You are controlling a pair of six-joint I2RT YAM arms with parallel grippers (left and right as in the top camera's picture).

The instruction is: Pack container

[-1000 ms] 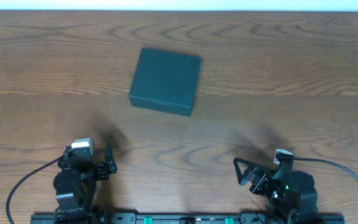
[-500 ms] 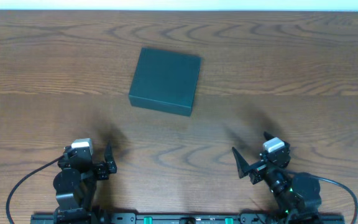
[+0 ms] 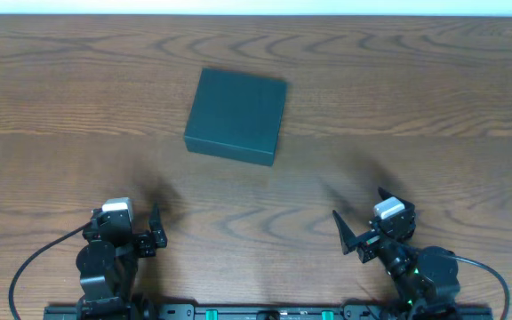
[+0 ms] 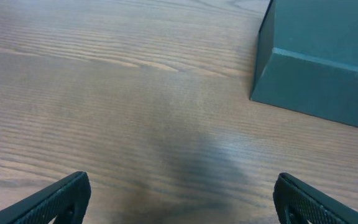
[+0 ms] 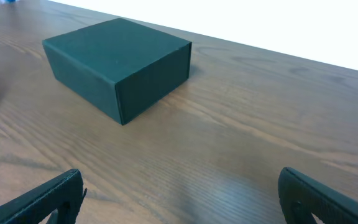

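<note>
In the last second my right gripper (image 3: pixel 359 233) turned and came to a stop while the left gripper (image 3: pixel 156 231) sat parked, both jaws spread and empty, since the lidded container (image 3: pixel 236 116) lay mid-table, well apart from either.

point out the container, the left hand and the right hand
container (image 3: pixel 236 116), overhead view, middle of its closed lid
left hand (image 3: pixel 156 228), overhead view, midway between its open fingertips
right hand (image 3: pixel 360 223), overhead view, midway between its open fingertips
</note>
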